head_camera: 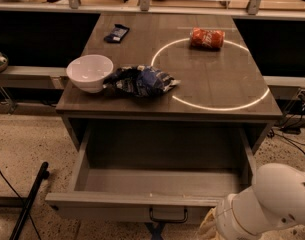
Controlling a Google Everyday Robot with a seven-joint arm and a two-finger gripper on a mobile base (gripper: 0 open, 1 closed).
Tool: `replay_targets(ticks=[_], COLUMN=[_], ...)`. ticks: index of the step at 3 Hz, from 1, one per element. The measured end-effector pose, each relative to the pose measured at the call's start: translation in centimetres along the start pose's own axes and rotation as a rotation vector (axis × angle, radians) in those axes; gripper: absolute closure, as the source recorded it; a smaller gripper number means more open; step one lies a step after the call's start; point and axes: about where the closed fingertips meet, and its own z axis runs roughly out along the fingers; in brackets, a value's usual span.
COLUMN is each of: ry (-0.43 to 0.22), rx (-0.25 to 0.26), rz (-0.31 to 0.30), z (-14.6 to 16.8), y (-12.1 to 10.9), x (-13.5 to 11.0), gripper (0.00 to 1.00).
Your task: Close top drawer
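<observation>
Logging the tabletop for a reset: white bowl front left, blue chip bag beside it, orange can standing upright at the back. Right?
Not quite: the camera view shows the orange can lying on its side, not upright. The white bowl and blue chip bag are as you say. The gripper sits low by the front of the open top drawer, at its right end.
</observation>
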Motion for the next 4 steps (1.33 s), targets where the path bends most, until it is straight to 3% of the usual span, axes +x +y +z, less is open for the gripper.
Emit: replay_targets(ticks=[2,4], ry=[0.012,0.004], rx=[0.010,0.034], rz=[-0.003,-0.002], z=[0.6,2.1], y=[-0.6,-4.9], x=[-0.1,-1.2], gripper=[1.00,1.00])
